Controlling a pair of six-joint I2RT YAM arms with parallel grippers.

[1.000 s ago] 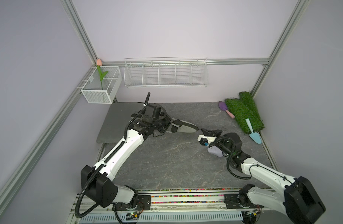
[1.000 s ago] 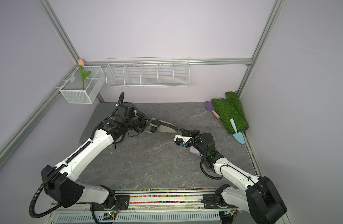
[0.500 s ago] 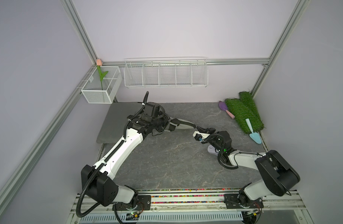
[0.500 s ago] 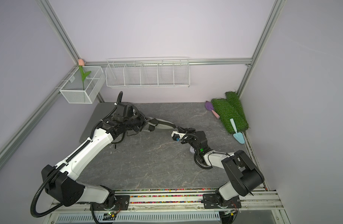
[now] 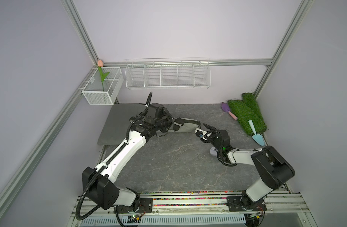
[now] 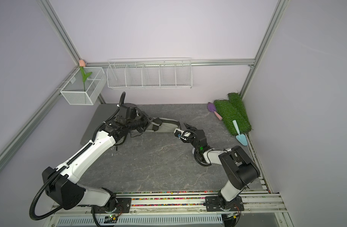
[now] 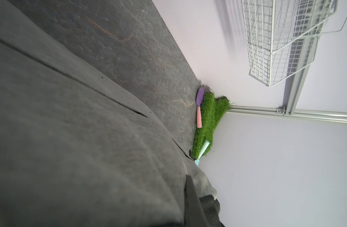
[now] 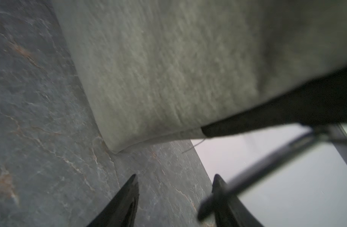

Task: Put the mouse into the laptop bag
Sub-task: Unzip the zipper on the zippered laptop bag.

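My left end effector (image 5: 174, 126) is closed on the raised edge of the bag (image 5: 187, 127), holding it off the bench (image 5: 168, 163) so that a mouth opens toward my right side. My right end effector (image 8: 174, 188) is open and empty, its dark tapered fingers (image 8: 127, 198) spread just short of the bag's corner. The mouse (image 5: 212, 152) is not in the bag. It lies on the bench under my right forearm, well behind those fingers and only partly in sight in both top views. So I judge the step in hand to be the pick. I should draw the right arm back, come down over the mouse and close across its narrow sides, gripping low, because the pale lilac shell looks smooth and rounded and could slip out of a high pinch. The bag looks like soft grey felt, paler on the lifted face, with a dark trim. It sags, so the left lift must hold steady or the mouth will close. The bench is flat, dark and stone-veined, so I could slide the mouse in low along it.
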